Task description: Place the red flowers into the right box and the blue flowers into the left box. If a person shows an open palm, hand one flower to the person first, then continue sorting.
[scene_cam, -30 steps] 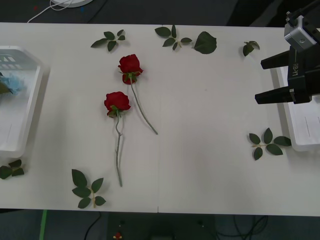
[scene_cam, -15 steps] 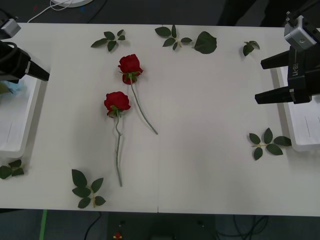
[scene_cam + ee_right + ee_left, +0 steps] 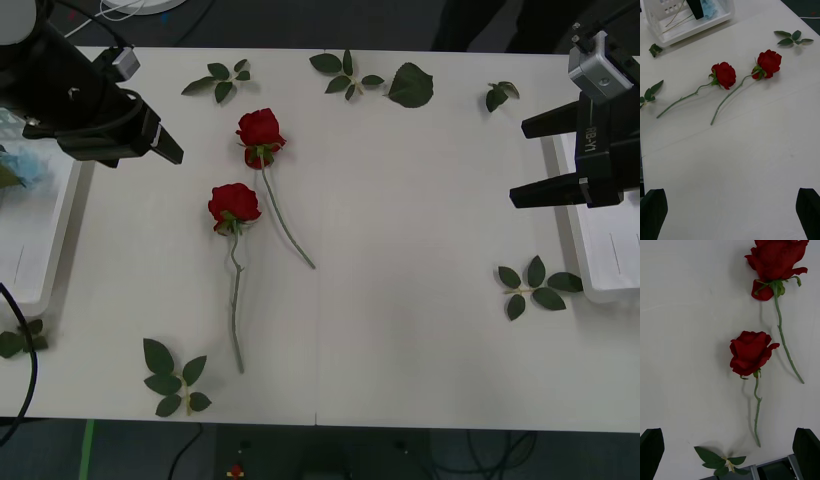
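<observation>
Roses lie side by side on the white table [image 3: 420, 300], two of them, well apart from both of my pincers. The far rose [image 3: 261, 130] has its bloom toward the back edge and its stem running down toward me; the near rose [image 3: 234, 204] sits just beside that stem, its own crooked stem trailing to the front edge. My left pincer [image 3: 165, 148] hangs above the table's left part, near the far rose, its black fingers spread wide and holding nothing. Below it, at the left edge, is the left box [image 3: 55, 235], with a pale-blue flower [image 3: 22, 165] inside. My right pincer [image 3: 520, 160] hovers over the right box [image 3: 600, 270] at the right edge, fingers wide apart and empty. Loose leaf sprigs [image 3: 530, 285] lie scattered around the table's borders.
</observation>
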